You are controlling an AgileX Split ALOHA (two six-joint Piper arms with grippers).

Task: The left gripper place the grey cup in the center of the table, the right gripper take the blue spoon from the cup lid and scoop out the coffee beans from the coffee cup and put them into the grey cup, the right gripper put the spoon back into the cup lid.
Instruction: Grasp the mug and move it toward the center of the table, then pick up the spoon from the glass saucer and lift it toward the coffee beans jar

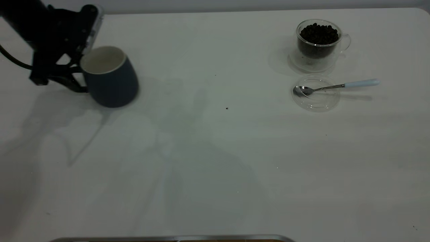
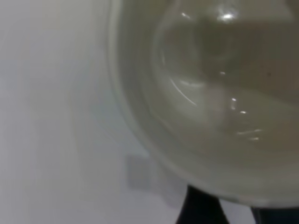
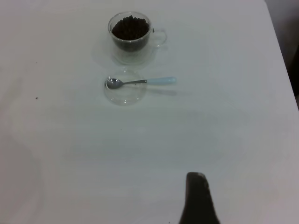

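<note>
The grey cup (image 1: 112, 82), dark outside and pale inside, is at the table's far left and tilts toward my left gripper (image 1: 82, 70), which is open beside it. Its empty inside (image 2: 210, 93) fills the left wrist view, with a dark finger (image 2: 198, 210) below the rim. At the far right stands the glass coffee cup (image 1: 318, 42), full of coffee beans (image 3: 130, 28). In front of it the clear cup lid (image 1: 315, 93) holds the bowl of the blue spoon (image 1: 336, 86), whose handle points right. The right arm stays back from these; one finger (image 3: 198, 198) shows, with bare table on both sides.
A few stray dark specks (image 1: 226, 108) lie near the table's middle. A metal-edged object (image 1: 174, 238) sits along the near edge. The table's far edge runs close to the coffee cup.
</note>
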